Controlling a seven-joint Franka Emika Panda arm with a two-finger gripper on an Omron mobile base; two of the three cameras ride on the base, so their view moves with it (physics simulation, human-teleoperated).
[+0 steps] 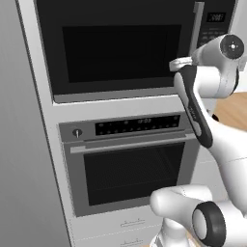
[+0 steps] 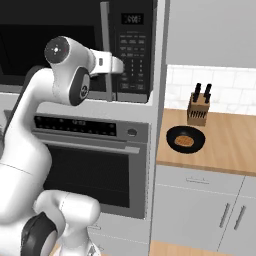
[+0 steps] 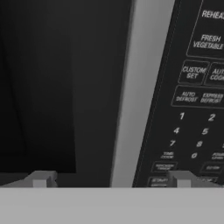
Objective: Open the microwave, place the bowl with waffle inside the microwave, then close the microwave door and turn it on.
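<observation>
Now the gripper point(image 3: 111, 179) is waiting wide open around the handle point(image 3: 142, 87) of the shut microwave door point(image 1: 116, 48); the bowl with waffle point(image 2: 185, 139) is sitting near the counter's point(image 2: 230, 145) front edge.

Arm at microwave point(image 2: 75, 45) handle

You see the gripper point(image 2: 118, 65) level with the door's vertical silver handle point(image 2: 106, 50), beside the keypad point(image 2: 134, 60). To the right, the bowl with waffle point(image 2: 185, 139) sits on the wooden counter point(image 2: 230, 145), near a knife block point(image 2: 198, 109).

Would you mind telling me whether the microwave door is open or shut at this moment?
Shut. The microwave door sits flush in its frame, and the gripper has its fingertips spread on either side of the silver handle.
</observation>
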